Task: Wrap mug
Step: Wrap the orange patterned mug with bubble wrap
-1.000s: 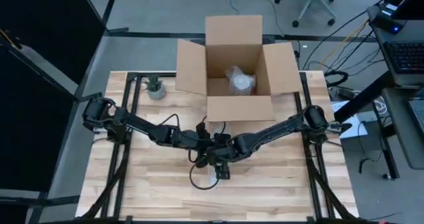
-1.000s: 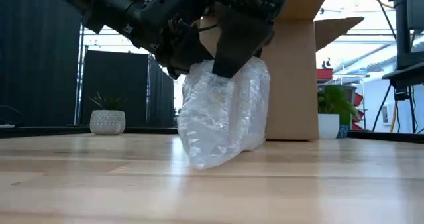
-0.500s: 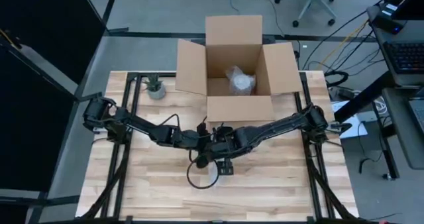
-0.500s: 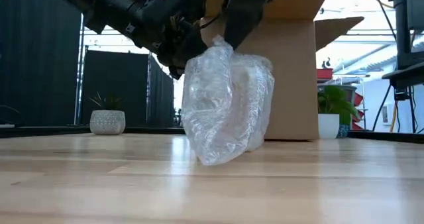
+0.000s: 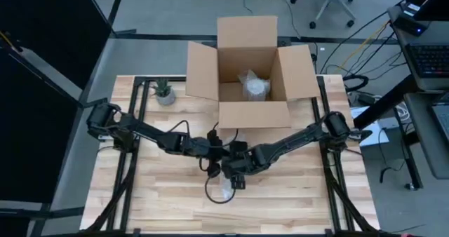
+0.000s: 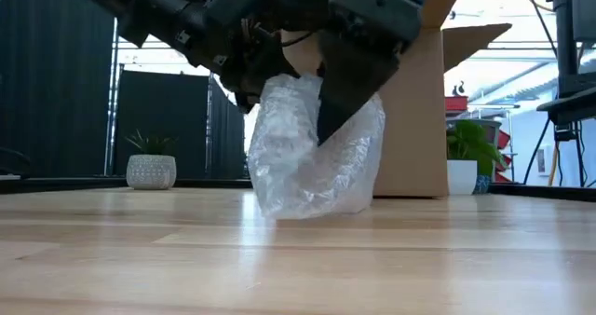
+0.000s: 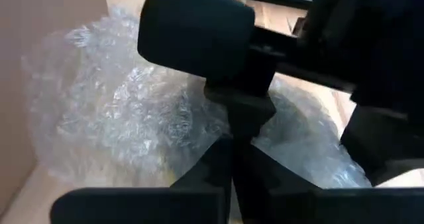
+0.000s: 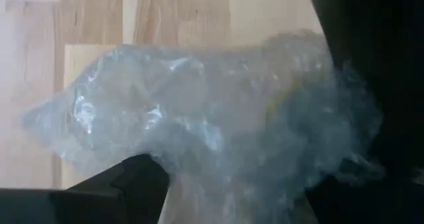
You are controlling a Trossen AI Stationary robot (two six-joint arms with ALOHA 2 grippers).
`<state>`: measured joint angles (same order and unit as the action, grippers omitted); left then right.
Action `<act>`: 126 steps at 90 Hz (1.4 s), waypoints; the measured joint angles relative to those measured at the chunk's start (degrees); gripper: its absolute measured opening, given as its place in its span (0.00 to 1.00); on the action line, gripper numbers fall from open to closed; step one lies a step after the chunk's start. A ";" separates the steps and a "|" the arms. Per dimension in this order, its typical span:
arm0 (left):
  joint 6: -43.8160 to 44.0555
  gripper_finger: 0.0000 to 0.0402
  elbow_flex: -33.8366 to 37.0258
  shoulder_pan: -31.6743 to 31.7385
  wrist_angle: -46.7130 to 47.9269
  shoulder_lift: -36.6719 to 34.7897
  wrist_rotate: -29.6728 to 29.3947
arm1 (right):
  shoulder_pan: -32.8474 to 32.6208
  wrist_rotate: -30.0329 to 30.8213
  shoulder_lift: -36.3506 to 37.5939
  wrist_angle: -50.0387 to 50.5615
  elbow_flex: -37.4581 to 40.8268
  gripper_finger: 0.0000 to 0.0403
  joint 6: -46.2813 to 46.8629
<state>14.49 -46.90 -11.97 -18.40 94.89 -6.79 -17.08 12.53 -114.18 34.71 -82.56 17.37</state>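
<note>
The bubble-wrapped mug (image 6: 312,157) rests on the bench (image 6: 298,259), in front of the cardboard box (image 5: 252,69). Both end effectors, left (image 5: 216,168) and right (image 5: 235,179), press against it; finger spread unclear. Judgement: tuck loose wrap snugly, steadying the bundle.

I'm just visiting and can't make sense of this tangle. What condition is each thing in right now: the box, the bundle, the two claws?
Cardboard box: open, flaps spread, a bubble-wrapped item inside.
Bubble-wrapped bundle: on the wooden table, both grippers at it.
Left gripper: at the bundle; grip hidden.
Right gripper: pressed against the bundle; grip unclear.
Small potted plant: upright, at the table's far left corner.
</note>
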 joint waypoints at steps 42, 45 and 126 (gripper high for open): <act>0.05 0.00 -0.07 0.56 1.78 -2.62 4.81 | 0.15 -0.89 0.03 -2.07 -0.33 0.70 -2.35; 0.35 0.00 0.00 0.94 1.76 -1.12 4.82 | 0.19 -0.95 0.07 -2.07 -0.31 0.70 -2.33; -1.30 0.00 -0.30 0.97 -2.71 4.26 4.99 | -3.29 -1.25 1.91 18.37 -17.02 0.70 -0.63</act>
<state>13.19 -47.20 -11.00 -21.11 99.15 -1.80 -20.37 11.27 -112.27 53.08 -99.59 16.74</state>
